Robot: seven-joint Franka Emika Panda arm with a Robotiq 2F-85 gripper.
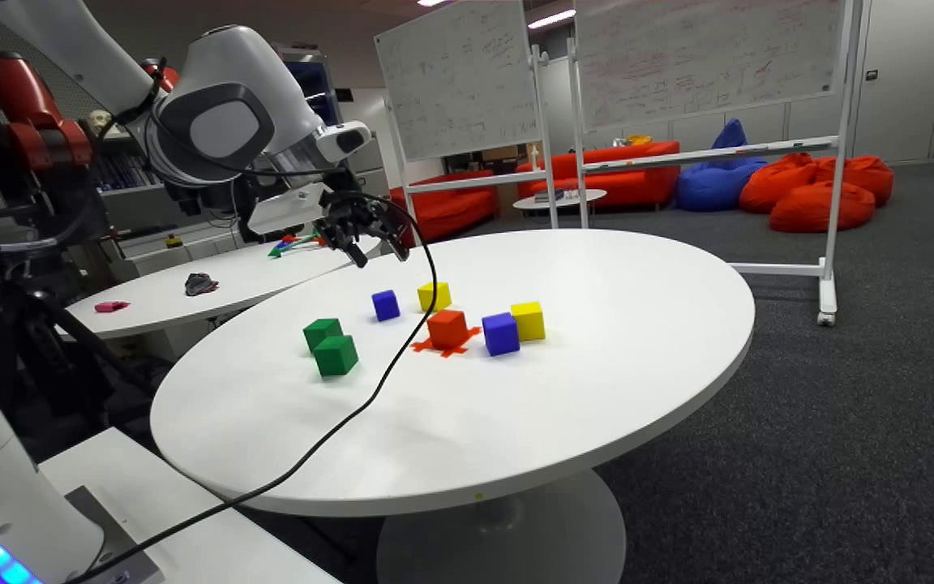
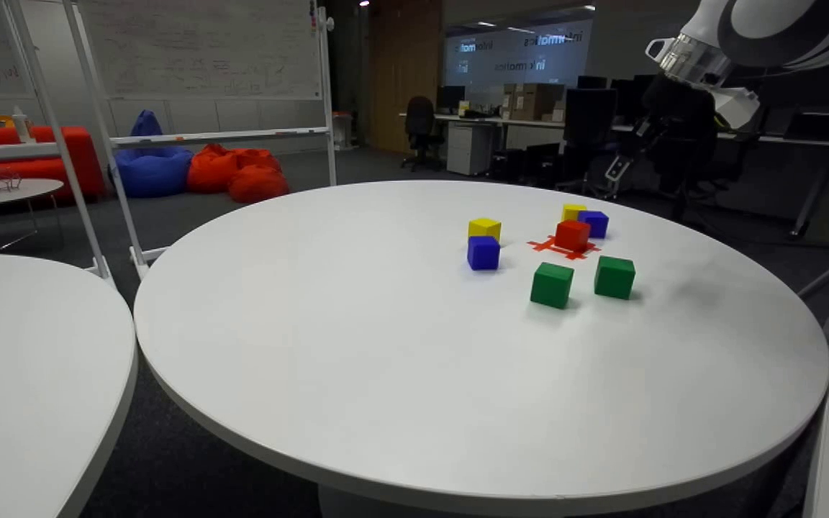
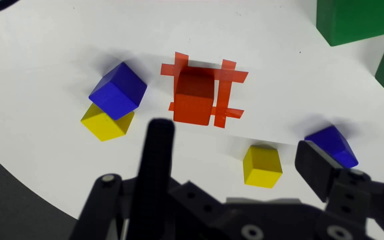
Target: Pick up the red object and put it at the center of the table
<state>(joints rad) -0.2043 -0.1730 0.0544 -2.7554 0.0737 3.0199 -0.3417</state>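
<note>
The red object point(image 1: 447, 330) is a cube resting on red tape strips stuck to the round white table point(image 1: 621, 284). Both exterior views show it among other coloured cubes. In the wrist view the red object point(image 3: 193, 108) lies beyond the tip of the finger on the left of the picture. My gripper point(image 1: 382, 257) hangs above the table, apart from every cube. Its fingers are spread wide in the wrist view, with only a yellow cube point(image 3: 262, 166) on the tabletop below showing between them. The gripper point(image 3: 234, 135) is open and holds nothing.
Two blue cubes, two yellow cubes and two green cubes stand around the red one; one blue cube point(image 1: 501, 334) and one yellow cube point(image 1: 529, 321) nearly touch. A green cube point(image 2: 552, 285) is closest in an exterior view. A black cable point(image 1: 370, 397) hangs from the arm.
</note>
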